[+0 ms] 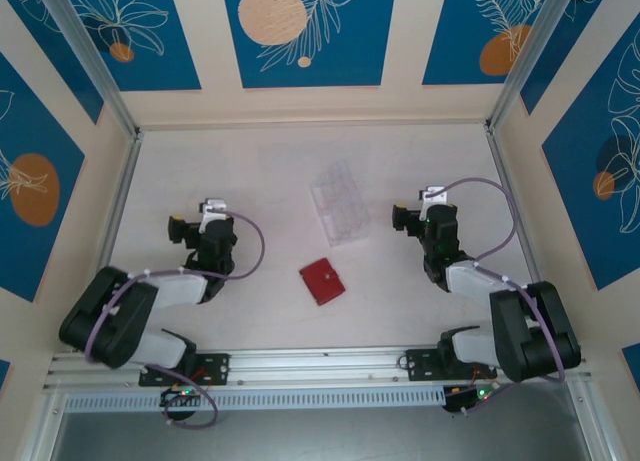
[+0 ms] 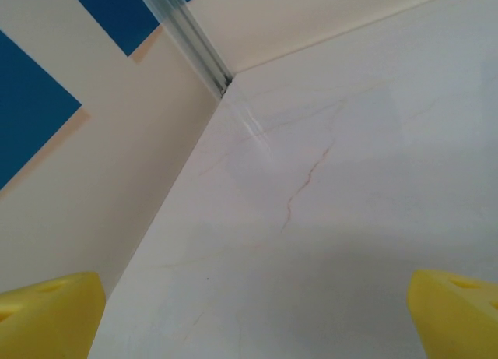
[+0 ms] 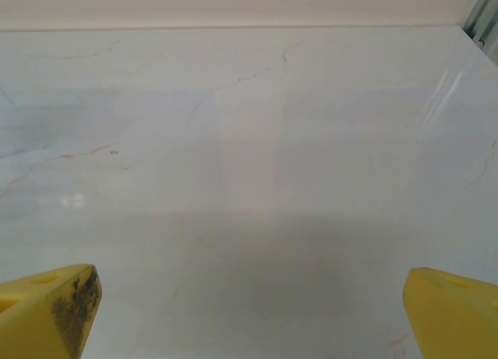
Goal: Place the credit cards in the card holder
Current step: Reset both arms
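Over on the left, the left arm [image 1: 150, 296] sits folded near its base, and its left fingers [image 2: 48, 316] are spread wide with nothing between them. They point toward the far-left corner of the desk [image 1: 260, 171], where the metal corner post [image 2: 187, 40] meets the wall.

Moving to the middle, the card holder [image 1: 322, 280] lies flat on the desk, red side up and looking closed. It sits nearer the arms' bases than the clear tray [image 1: 340, 203], which is just beyond it and a touch to the right, with a gap between the 2. Whether the cards are tucked inside the holder I cannot tell; the closed cover would hide them.

On to the right, the right arm [image 1: 505, 311] mirrors the left one. The right fingers [image 3: 455, 312] are also spread apart and hold nothing, hovering over bare desk and facing the back wall.

My read is that both arms are moving well apart from the holder, 1 on each side, so the middle stays free. That looks like arms on the move, not a resting stance. With the holder shut and no hand on it, this could be the very start or the very end of the job.
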Tool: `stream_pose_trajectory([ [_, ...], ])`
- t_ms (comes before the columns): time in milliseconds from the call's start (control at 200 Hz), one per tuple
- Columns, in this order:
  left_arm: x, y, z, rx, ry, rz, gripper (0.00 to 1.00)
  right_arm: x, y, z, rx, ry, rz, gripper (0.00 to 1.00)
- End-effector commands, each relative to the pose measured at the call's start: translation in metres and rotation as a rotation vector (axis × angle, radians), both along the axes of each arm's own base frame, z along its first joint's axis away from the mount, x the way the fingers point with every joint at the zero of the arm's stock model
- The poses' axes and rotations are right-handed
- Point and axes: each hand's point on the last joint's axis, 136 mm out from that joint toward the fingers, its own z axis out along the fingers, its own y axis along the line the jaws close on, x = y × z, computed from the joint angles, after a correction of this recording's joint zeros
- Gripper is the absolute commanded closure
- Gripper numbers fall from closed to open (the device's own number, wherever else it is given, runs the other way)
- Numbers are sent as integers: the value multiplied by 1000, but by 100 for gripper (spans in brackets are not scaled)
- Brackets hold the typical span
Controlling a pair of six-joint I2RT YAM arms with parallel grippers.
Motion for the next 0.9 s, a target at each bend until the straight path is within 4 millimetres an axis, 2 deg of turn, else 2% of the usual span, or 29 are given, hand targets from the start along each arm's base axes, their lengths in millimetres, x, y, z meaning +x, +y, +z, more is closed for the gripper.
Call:
stream_pose_trajectory([
  [0, 14, -5, 24, 14, -144, -50, 0, 8, -4, 11, 24, -92, 24, 1],
  [165, 24, -18, 21, -44, -138, -122, 0, 12, -4, 7, 28, -114, 61, 1],
  [225, 20, -34, 15, -100, -158, -264, 0, 12, -4, 3, 28, -130, 64, 1],
  [345, 19, -6, 16, -125, -234, -129, 1, 19, -6, -14, 30, -106, 56, 1],
  [520, 26, 1, 3, -234, -159, -167, 0, 22, 2, -17, 55, -75, 126, 1],
  [630, 29, -5, -5, -313, -135, -273, 0, 24, 6, -18, 102, -50, 194, 1],
  [685, 32, -5, -21, -345, -90, -287, 0, 23, 5, -18, 109, -48, 197, 1],
  [725, 40, -1, -18, -338, -115, -279, 0, 24, 5, -19, 110, -45, 199, 1],
  [790, 43, -1, -26, -371, -25, -270, 0, 26, 6, -20, 120, -29, 204, 1],
  [895, 45, 0, -24, -370, -44, -267, 0, 27, 4, -20, 128, -21, 198, 1],
])
